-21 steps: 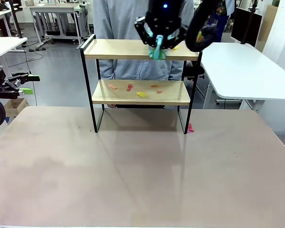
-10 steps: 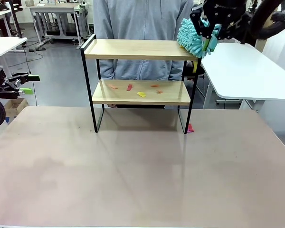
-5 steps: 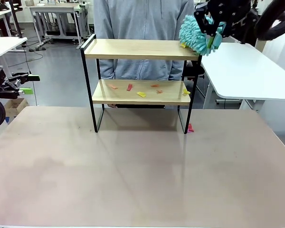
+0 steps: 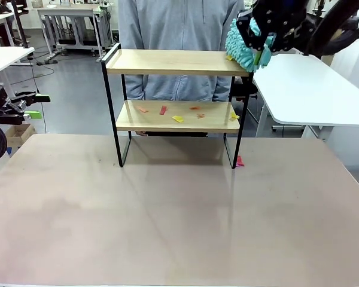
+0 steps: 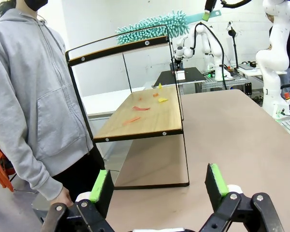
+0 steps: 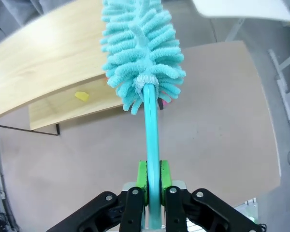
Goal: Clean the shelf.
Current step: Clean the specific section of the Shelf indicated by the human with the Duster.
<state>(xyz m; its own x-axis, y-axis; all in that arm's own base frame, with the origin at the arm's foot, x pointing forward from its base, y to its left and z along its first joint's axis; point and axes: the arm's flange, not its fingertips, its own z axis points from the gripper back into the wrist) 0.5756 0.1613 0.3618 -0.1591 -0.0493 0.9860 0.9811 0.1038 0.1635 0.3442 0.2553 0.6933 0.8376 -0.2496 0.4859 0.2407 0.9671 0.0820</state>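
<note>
By the table's left edge the left gripper [image 4: 37, 106] hangs wide and empty. The shelf [image 4: 167, 62] stands at the far edge, its long axis running left to right. Scraps [image 4: 178, 118] litter its lower board, so I'd sweep lengthwise, head flat. The right gripper [image 6: 153, 176] clamps the duster [image 4: 242, 43], which points at the top board's right end.

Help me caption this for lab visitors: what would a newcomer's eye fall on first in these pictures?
First, the fluffy teal duster, clamped by its handle in the right gripper, at the top right corner of the shelf. Next, the orange and yellow scraps scattered on the lower board, and the person in a grey hoodie standing close behind the shelf.
</note>
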